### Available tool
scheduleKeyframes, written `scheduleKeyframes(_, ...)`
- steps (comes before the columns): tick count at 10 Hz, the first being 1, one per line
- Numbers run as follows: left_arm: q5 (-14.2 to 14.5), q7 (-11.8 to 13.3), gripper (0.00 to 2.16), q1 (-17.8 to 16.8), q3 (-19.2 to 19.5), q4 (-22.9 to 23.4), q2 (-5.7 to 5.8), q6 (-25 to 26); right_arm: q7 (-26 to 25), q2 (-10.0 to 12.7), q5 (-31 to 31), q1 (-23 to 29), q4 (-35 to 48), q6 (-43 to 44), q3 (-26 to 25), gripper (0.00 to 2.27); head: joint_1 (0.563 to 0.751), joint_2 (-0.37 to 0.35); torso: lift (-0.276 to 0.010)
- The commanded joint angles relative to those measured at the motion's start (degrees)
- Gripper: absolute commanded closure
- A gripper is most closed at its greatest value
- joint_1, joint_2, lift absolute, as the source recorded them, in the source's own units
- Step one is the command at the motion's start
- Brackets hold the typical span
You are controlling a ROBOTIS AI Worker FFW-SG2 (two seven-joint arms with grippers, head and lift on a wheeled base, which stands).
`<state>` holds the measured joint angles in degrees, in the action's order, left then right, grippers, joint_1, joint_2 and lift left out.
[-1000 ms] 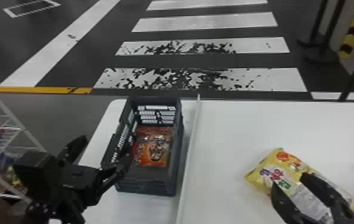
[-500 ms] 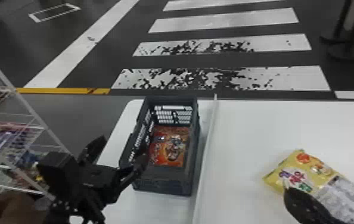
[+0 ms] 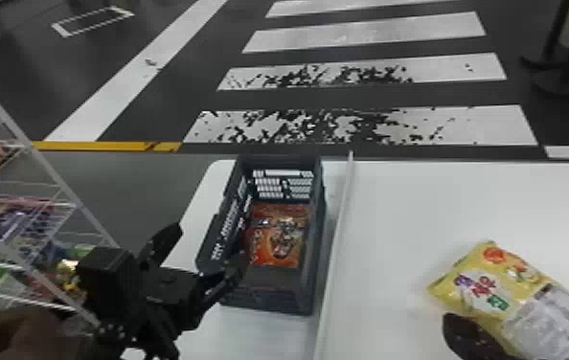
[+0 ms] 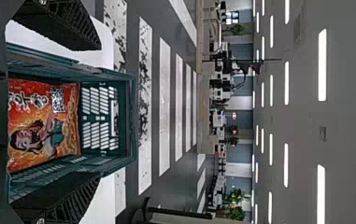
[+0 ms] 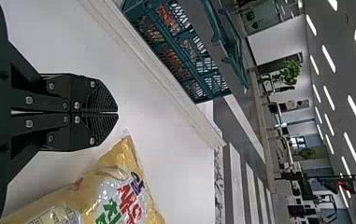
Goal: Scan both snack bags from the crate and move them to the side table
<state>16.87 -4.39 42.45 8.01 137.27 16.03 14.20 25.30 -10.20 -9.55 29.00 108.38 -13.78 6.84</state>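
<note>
By the tabletop's (image 3: 245,335) far left corner, the crate (image 3: 283,292) sits near the spread, empty left gripper (image 4: 98,111); the right gripper (image 5: 117,113) is closed on nothing beside the yellow bag (image 3: 504,292). Picking the yellow bag seems next: reach in, pinch.

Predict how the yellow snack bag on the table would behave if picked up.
The yellow snack bag would probably flex when squeezed, as its film looks thin and creased. Its glossy sheen suggests it could slip in a loose grip. Lying on its broad side on the table, it seems unlikely to roll.
</note>
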Motion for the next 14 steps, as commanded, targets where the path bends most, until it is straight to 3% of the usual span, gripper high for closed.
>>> scheduleKeyframes(1,-0.18,0.0,0.03,0.17,-0.01,0.1,0.05,0.0,-0.07,0.01,-0.03,-2.2,-2.74,-0.6,0.8,2.25,0.695,0.27,-0.095)
scheduleKeyframes(7,-0.26,0.18,0.03,0.52,-0.1,-0.25,0.05,-0.17,-3.59,0.89,-0.03,-11.6,-13.72,-1.12,2.47,2.25,0.695,0.26,-0.095)
scheduleKeyframes(14,0.0,1.14,0.03,0.44,-1.51,-2.97,-0.21,-5.1,-8.16,1.77,-0.21,-16.43,-14.69,-5.87,1.16,2.25,0.695,0.209,-0.095)
